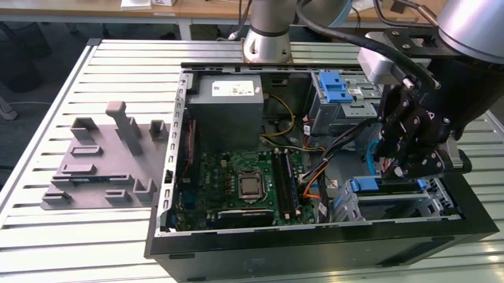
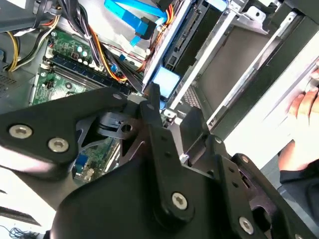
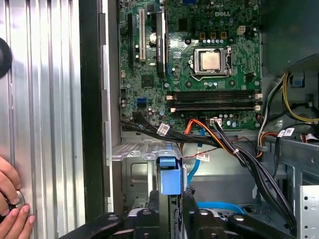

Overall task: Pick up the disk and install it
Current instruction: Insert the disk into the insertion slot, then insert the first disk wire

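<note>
Silver slatted table (image 1: 47, 118), item one on my screen: it carries an open black computer case (image 1: 315, 250) and, to the exterior view's left, a grey plastic fixture (image 1: 102, 165). Item two, the green motherboard (image 3: 199, 74), with a bare metal processor socket (image 3: 210, 59), black memory slots and small white lettering printed on the board. Item three, the grey power supply box (image 1: 228, 106) with a white sticker (image 1: 235, 88); its print is too small for me to make out. Item four, the wiring: black and orange cable bundles (image 3: 219, 142) carrying little white tags (image 3: 163, 130), plus a flat blue data cable (image 2: 127, 15). Item five, the blue-latched drive cage (image 1: 339, 94) at the far corner, also bearing a small white label. Item six, the disk (image 3: 168, 175): it stands on edge at the lower metal bay in the case's near corner, on the exterior view's right, its pale blue rail end facing my first wrist camera. Item seven, the gripper (image 1: 409, 168): it hangs over that bay, and its black fingers (image 3: 153, 206) are closing around the blue rail end from both sides. Item eight, a person's hand (image 3: 10, 199) resting on the table slats beside the case.
</note>
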Robot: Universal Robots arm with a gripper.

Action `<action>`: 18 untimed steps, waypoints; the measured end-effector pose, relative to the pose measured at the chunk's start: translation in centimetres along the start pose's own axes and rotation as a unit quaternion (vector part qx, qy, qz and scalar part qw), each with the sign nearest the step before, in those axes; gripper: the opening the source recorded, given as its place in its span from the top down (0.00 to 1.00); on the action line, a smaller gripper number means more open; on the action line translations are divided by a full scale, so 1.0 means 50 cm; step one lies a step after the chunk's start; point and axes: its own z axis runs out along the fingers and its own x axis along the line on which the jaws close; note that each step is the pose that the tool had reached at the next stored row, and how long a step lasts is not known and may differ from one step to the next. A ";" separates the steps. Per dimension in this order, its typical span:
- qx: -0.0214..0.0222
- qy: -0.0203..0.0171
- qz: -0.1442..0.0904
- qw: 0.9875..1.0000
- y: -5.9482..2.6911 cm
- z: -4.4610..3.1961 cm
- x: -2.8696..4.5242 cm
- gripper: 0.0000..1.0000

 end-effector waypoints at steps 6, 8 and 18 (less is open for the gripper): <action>0.000 0.000 0.000 1.000 0.000 0.003 0.000 0.89; 0.000 0.000 0.000 1.000 0.000 0.005 0.000 0.89; 0.000 0.000 0.000 1.000 -0.003 0.006 0.000 0.89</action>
